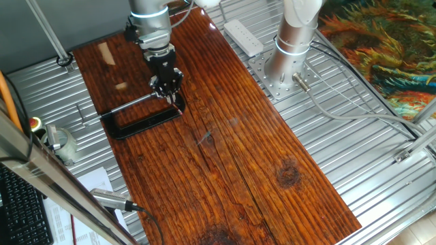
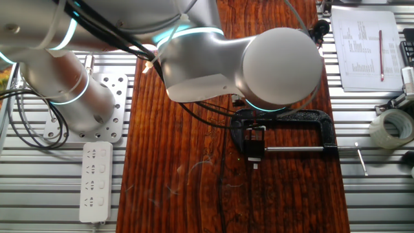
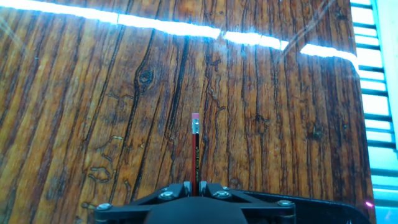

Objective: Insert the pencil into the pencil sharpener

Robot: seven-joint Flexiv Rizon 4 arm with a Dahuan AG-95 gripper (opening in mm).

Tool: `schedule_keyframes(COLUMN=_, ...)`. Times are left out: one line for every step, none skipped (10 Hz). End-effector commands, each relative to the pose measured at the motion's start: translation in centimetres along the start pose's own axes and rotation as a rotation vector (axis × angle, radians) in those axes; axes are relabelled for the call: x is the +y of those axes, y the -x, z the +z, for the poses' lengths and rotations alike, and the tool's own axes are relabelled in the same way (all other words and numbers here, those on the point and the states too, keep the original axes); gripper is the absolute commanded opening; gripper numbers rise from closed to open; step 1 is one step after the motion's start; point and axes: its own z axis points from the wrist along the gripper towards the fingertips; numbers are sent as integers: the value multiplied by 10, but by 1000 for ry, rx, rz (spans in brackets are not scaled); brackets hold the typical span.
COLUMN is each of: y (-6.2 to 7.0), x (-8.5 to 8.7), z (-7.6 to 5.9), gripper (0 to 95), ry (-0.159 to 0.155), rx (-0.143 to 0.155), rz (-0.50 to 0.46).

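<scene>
While the arm leans in over the far end of the wooden tabletop (image 1: 231, 150), its gripper (image 1: 174, 95) hangs low over the black C-clamp (image 1: 139, 122) lying flat on the boards. From the hand view, the gripper's two black fingers (image 3: 171, 194) are drawn in tight on the pencil (image 3: 194, 152), pinching it near its lower part so the thin dark shaft sticks straight out ahead, ending in a pinkish eraser tip. The pencil sits above the bare grain, with a bright strip of reflected light beyond it. In the other fixed view, the arm's big silver joint covers much of the scene; below it the gripper (image 2: 253, 152) stands just beside the clamp's silver rod (image 2: 304, 150). I cannot pick out the sharpener itself. A white power strip (image 2: 94, 181) lies off the wood on the metal frame.
</scene>
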Motion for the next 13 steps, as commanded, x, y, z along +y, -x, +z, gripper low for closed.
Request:
schedule_keyframes(y=0, x=0, z=0, gripper=0, ry=-4, rx=-3, rz=-6)
schedule_keyframes(y=0, x=0, z=0, gripper=0, ry=-5, rx=-2, rz=-8)
schedule_keyframes(y=-1, x=1, z=-1, gripper=0, ry=-6, rx=-4, rz=-10)
schedule_keyframes(y=-1, x=1, z=-2, gripper=0, ry=-6, rx=-4, rz=-14)
schedule_keyframes(y=-2, x=2, z=-3, gripper=0, ry=-6, rx=-2, rz=-18)
schedule_keyframes(y=-4, x=3, z=-3, gripper=0, ry=-6, rx=-2, rz=-20)
schedule_keyframes(y=-5, x=3, z=-2, gripper=0, ry=-7, rx=-2, rz=-21)
schedule_keyframes(y=-6, x=3, z=0, gripper=0, ry=-9, rx=-2, rz=-21)
schedule_keyframes(y=-8, x=3, z=2, gripper=0, ry=-13, rx=-7, rz=-24)
schedule_keyframes(y=-8, x=3, z=3, gripper=0, ry=-15, rx=-13, rz=-24)
schedule_keyframes(y=-8, x=3, z=3, gripper=0, ry=-15, rx=-14, rz=-24)
schedule_keyframes(y=-8, x=3, z=3, gripper=0, ry=-14, rx=-11, rz=-24)
schedule_keyframes(y=-8, x=3, z=3, gripper=0, ry=-13, rx=-11, rz=-23)
